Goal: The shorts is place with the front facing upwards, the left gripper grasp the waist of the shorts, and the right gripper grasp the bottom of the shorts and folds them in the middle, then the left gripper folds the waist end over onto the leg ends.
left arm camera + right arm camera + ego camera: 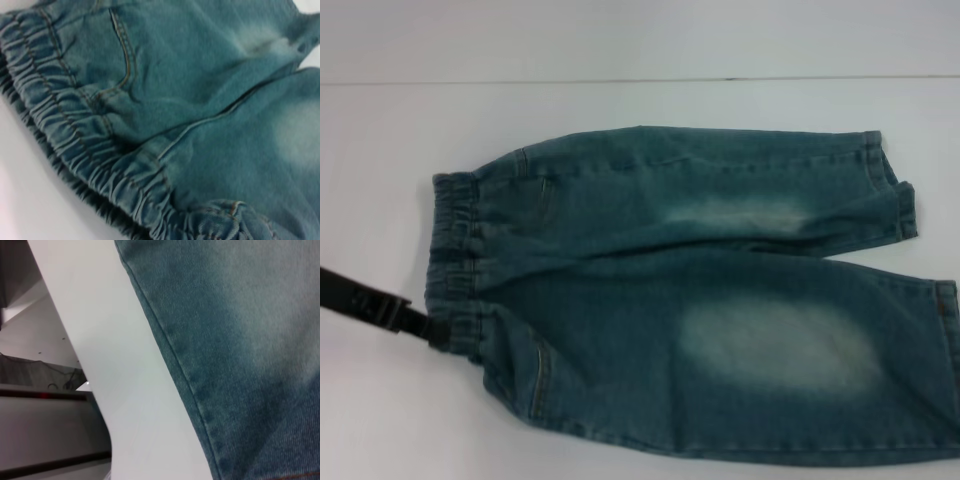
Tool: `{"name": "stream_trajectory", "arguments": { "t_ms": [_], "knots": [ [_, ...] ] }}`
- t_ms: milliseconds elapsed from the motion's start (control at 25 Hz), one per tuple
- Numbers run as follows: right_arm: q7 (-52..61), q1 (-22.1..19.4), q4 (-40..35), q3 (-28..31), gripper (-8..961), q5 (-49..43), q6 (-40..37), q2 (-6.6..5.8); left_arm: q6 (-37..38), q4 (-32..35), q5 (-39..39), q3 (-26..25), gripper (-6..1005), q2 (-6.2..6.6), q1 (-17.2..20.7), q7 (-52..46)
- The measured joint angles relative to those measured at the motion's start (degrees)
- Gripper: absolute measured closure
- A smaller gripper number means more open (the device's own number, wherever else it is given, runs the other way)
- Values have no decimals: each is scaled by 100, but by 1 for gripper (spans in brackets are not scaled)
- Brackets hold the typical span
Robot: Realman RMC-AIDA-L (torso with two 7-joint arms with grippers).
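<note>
The blue denim shorts (700, 300) lie flat on the white table (380, 420) in the head view, front up. The elastic waist (455, 265) points left and the two legs run right. My left gripper (432, 331) comes in as a dark bar from the left edge and meets the near end of the waist. In the left wrist view the gathered waistband (75, 140) and a front pocket seam (125, 55) show close up. Along the table's edge in the right wrist view runs a leg side seam (190, 385). My right gripper is out of view.
The near leg's hem (945, 330) reaches the right border of the head view. Bare table surface lies behind the shorts and to their left. Beyond the table edge (95, 370) the right wrist view shows floor and cables.
</note>
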Motion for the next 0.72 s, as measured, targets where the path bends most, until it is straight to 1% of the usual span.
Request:
{"name": "stream_trajectory", "arguments": {
  "t_ms": [120,200,480,720],
  "knots": [
    [-1,-11,193,-33,909,-27,-29,-92,230,5,176,-7,950,15,-3,56],
    [-5,-4,309,-48,909,-28,-45,-130,326,9,262,-16,951,19,1,62],
    [-17,-9,393,-176,909,-18,-70,-179,572,19,419,-23,951,24,20,69],
    [-133,50,380,50,908,267,-42,-210,540,3,391,-117,950,24,-22,49]
  ]
}}
